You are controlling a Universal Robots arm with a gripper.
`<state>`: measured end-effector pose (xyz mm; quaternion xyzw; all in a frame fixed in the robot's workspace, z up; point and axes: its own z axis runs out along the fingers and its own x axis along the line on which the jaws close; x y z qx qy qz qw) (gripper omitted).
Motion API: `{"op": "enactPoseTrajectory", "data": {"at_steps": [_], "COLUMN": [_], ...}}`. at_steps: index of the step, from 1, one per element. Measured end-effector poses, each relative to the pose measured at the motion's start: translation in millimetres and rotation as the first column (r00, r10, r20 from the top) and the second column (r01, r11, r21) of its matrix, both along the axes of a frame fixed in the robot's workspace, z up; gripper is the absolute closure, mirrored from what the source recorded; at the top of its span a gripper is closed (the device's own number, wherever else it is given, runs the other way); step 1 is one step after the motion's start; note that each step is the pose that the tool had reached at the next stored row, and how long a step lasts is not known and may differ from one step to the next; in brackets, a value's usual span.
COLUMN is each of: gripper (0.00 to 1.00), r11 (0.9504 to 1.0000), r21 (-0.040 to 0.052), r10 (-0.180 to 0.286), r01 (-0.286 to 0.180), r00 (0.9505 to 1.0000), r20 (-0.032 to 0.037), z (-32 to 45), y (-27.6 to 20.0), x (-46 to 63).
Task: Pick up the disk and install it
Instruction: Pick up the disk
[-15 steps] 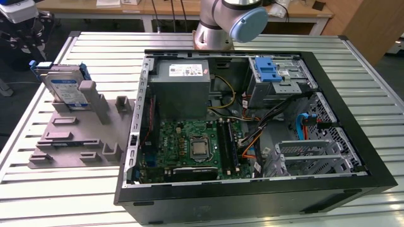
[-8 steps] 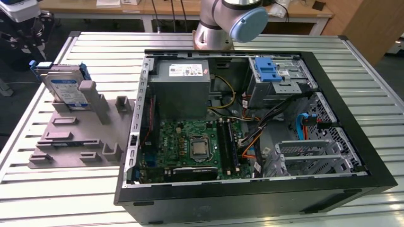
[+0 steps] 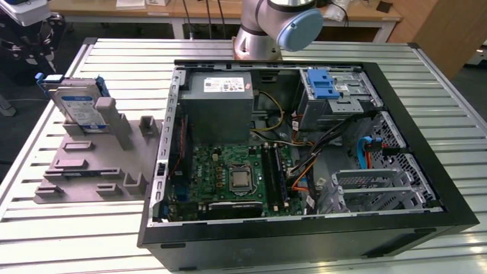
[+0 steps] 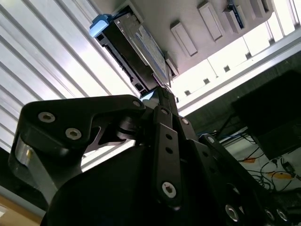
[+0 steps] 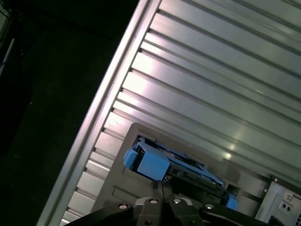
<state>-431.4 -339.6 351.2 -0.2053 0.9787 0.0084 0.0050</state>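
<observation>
1. Gripper: in the first wrist view the gripper (image 5: 159, 184) has its fingertips drawn together with nothing between them. It hangs just above the blue end of the disk and does not touch it, as far as we can tell.

2. Task item: the disk (image 3: 80, 108) stands on edge in a slot of the grey holder (image 3: 91, 165). The holder sits on the slatted table (image 3: 76, 240), on the exterior view's left of the open computer case (image 3: 426, 228). The disk is not yet picked up.

3. Destination: we judge the empty drive cage, at the near right corner of the case in the exterior view, to be the likely mounting place. It lies well apart from the disk.

4. Risk, contact: if the fingertips come down in their present state, we judge they would strike the blue carrier's top edge instead of straddling it. That could tip the disk or jam it in its slot.

5. Risk, grip: the carrier is smooth plastic around a heavy metal body. A hold taken only on the blue end could let the disk swing or slip during lifting.

6. Risk, holder: we cannot see that the holder is fastened down. A tight slot could drag it up with the disk.

7. Risk, routing: loose cables (image 3: 335, 142) run just beside the cage and could snag the disk on entry.
</observation>
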Motion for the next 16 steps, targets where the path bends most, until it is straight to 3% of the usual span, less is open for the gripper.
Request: {"op": "enactPoseTrajectory", "data": {"at_steps": [16], "gripper": [0.89], "r11": [0.9978], "r21": [0.0000], "r10": [0.067], "r01": [-0.067], "r00": [0.9978], "r20": [0.0001], "z": [-0.1], "y": [0.0], "x": [0.0]}}
